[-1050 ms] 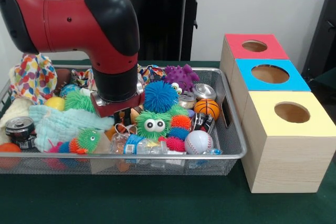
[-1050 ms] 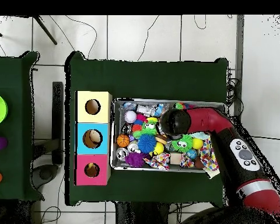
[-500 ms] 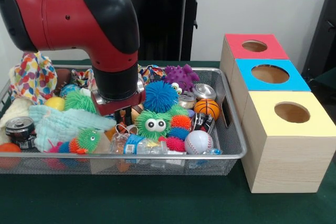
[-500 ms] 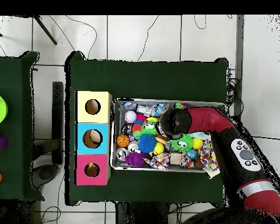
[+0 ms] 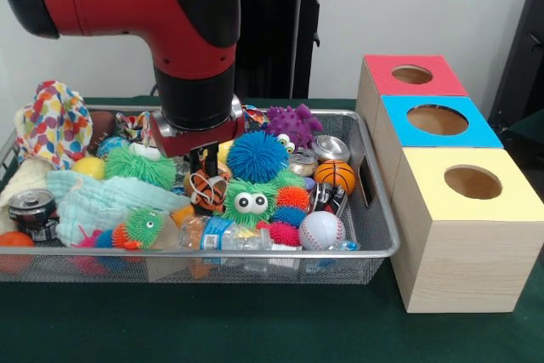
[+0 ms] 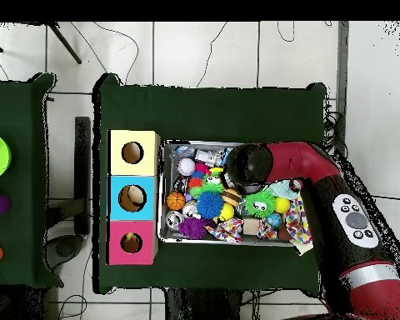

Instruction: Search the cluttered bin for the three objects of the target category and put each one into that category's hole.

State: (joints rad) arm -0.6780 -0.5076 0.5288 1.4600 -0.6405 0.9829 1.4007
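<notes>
Apparently the sort has barely begun, or so we judge. The wire bin (image 5: 374, 210) is packed: blue spiky ball (image 5: 257, 156), green fuzzy toy with googly eyes (image 5: 247, 201), mini basketball (image 5: 335, 176), baseball (image 5: 321, 230), purple spiky toy (image 5: 291, 125), crushed can (image 5: 31, 210), and cloth scraps. We see nothing in transit toward the box holes. The red hole (image 5: 412, 75), blue hole (image 5: 437, 120) and yellow hole (image 5: 473, 182) look dark; whether anything sits inside we cannot tell. The gripper (image 5: 204, 161) hangs low over the bin's middle, just beside the blue spiky ball and gripping an orange-striped toy (image 5: 204, 190). Its tips are clamped on the toy. The target category stays unclear, so all three items may remain.
</notes>
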